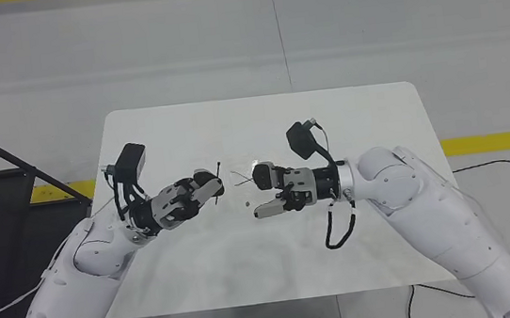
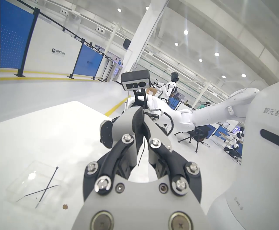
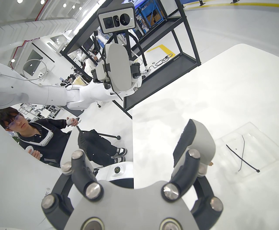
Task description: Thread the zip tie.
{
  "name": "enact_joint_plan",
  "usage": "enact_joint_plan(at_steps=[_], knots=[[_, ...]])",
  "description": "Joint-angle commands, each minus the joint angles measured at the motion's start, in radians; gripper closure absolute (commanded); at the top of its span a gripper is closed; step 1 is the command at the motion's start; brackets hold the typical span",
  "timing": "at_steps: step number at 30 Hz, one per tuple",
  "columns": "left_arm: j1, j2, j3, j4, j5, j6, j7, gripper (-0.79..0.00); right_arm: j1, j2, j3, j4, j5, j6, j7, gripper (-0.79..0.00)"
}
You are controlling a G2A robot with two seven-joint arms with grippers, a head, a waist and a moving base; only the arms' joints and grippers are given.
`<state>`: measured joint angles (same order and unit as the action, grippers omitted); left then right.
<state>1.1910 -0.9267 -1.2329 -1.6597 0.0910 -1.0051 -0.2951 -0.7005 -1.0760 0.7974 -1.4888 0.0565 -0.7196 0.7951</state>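
The left gripper (image 2: 142, 122) clamps a black zip tie (image 2: 141, 150), apparently presenting it to the right gripper (image 3: 135, 130), spread wide opposite.

Ahead of your right claw (image 1: 261, 192), free air runs to the left claw (image 1: 208, 181); a clear tray (image 3: 257, 135) lies far below.

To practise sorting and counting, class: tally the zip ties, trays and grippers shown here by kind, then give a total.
Zip ties: 3 (held zip tie in left gripper, two crossed zip ties in the clear tray)
Trays: 1
Grippers: 2 (left gripper, right gripper)
Total: 6
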Motion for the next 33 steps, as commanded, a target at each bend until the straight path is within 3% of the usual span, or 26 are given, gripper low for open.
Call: enact_joint_plan(at_steps=[1,6,9,13,33], knots=[[0.004,-0.002,0.003,-0.014,0.01,0.027,-0.001,0.0,-0.011,-0.005,-0.012,-0.019,-0.027,0.014,-0.021,-0.785],[0.006,-0.013,0.008,-0.024,0.072,0.044,0.049,0.0,0.008,-0.032,-0.055,0.006,-0.07,0.004,-0.083,-0.757],[0.006,-0.021,0.014,-0.015,0.097,0.038,0.079,0.0,0.026,-0.049,-0.079,0.031,-0.088,-0.017,-0.114,-0.563],[0.002,-0.028,0.02,0.0,0.12,0.027,0.101,0.0,0.037,-0.067,-0.098,0.054,-0.133,-0.029,-0.164,-0.397],[-0.009,-0.053,0.021,0.031,0.151,0.016,0.146,0.0,0.041,-0.102,-0.096,0.089,-0.16,-0.054,-0.193,-0.163]])
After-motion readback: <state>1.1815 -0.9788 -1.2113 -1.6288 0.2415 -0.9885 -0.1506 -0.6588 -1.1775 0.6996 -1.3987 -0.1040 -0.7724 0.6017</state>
